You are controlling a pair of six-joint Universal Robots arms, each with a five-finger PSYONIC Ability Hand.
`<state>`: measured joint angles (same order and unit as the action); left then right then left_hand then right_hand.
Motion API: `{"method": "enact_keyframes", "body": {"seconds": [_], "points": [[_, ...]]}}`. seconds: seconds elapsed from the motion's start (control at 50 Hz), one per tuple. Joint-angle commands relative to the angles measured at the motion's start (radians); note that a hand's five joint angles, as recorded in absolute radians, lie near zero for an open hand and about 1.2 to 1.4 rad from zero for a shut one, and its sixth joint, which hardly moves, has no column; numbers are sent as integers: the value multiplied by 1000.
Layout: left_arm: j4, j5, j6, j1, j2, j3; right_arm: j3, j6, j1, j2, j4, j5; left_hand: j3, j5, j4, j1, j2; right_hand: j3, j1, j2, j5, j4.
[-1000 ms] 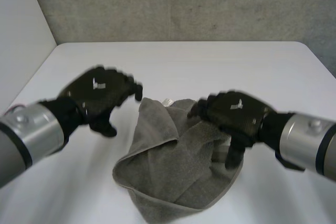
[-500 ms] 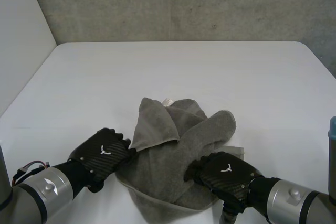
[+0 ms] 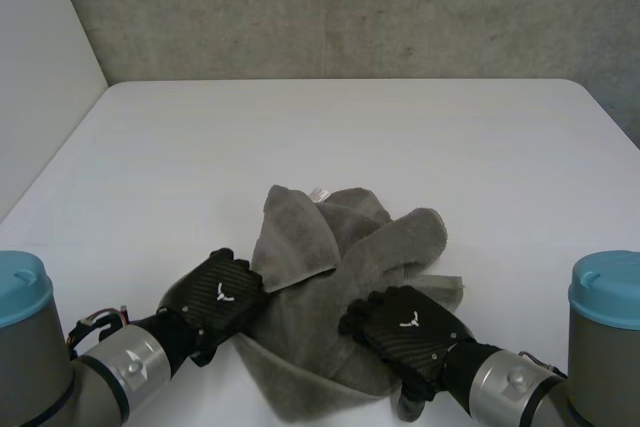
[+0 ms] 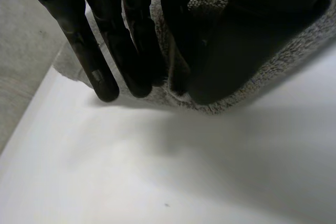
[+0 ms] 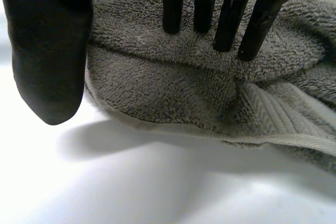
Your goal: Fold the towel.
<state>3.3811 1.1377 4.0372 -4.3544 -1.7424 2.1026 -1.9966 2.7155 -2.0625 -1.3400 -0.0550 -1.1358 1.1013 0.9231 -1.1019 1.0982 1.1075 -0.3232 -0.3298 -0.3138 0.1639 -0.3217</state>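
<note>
A grey terry towel (image 3: 340, 257) lies crumpled on the near middle of the white table (image 3: 400, 127), with a small white tag (image 3: 320, 193) at its far side. My left hand (image 3: 222, 297) is at the towel's near left edge. In the left wrist view the hem (image 4: 231, 106) runs between its fingers (image 4: 131, 40) and thumb, which pinch it. My right hand (image 3: 408, 325) rests on the towel's near right part. Its straight fingers (image 5: 231, 14) press into the pile of the towel (image 5: 173, 87), and its thumb (image 5: 50, 51) stands apart over the bare table (image 5: 131, 182).
A concrete wall (image 3: 350, 7) runs behind the table and a white wall (image 3: 40, 67) stands at the left. Bare tabletop (image 4: 157, 171) stretches around the towel on all sides, widest on the far half.
Both hands came down from above the towel to its near part. The left hand's fingers and thumb then closed on the left edge, and the right hand slid a little inward.
</note>
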Motion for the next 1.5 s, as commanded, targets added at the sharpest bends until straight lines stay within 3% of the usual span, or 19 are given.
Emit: {"method": "enact_keyframes", "body": {"seconds": [0.02, 0.12, 0.26, 0.32, 0.48, 0.76, 1.18, 1.26, 1.3, 1.32, 1.36, 1.5], "points": [[40, 7, -12, 29, -6, -49, 41, 38, -22, 19, -14, -55, 295, 299, -294, 298, 289, -3, 4, -12, -13, -4], [38, 54, -95, 58, 0, -110, 61, 107, -51, 18, -9, -50, 295, 299, -294, 298, 289, -5, 1, -15, -10, -7], [8, 149, -403, 78, 18, -231, 88, 229, -73, 50, -9, -1, 295, 299, -294, 298, 289, -3, 4, -12, -13, -4], [-26, 159, -460, 79, 33, -254, 105, 277, -73, 70, -6, 25, 295, 299, -294, 298, 289, -3, 4, -12, -13, -4], [-106, 168, -487, 114, 47, -282, 157, 397, -90, 104, -5, 44, 295, 299, -294, 298, 289, -3, 4, -12, -13, -4], [-118, 232, -564, 206, 121, -299, 291, 590, -186, 154, 38, 39, 295, 299, -294, 298, 289, -3, 4, -12, -13, -4], [-117, 281, -688, 230, 178, -337, 455, 780, -286, 317, 61, 27, 295, 299, -294, 298, 289, -23, -16, -32, 8, -24], [-115, 281, -690, 233, 175, -332, 473, 816, -311, 337, 60, 28, 295, 299, -294, 298, 289, -143, -137, -153, 128, -145], [-112, 283, -690, 230, 173, -328, 486, 855, -323, 349, 60, 31, 295, 299, -294, 298, 289, -488, -481, -497, 472, -489], [-112, 283, -690, 230, 173, -328, 486, 856, -323, 349, 60, 31, 295, 299, -294, 298, 289, -490, -483, -499, 475, -491], [-111, 283, -688, 228, 172, -326, 484, 877, -321, 354, 57, 28, 295, 299, -294, 298, 289, -1071, -1064, -1080, 1056, -1072], [-106, 312, -687, 187, 170, -320, 460, 871, -277, 315, 63, 16, 295, 299, -294, 298, 289, -1073, -1066, -1083, 1058, -1075]]}}
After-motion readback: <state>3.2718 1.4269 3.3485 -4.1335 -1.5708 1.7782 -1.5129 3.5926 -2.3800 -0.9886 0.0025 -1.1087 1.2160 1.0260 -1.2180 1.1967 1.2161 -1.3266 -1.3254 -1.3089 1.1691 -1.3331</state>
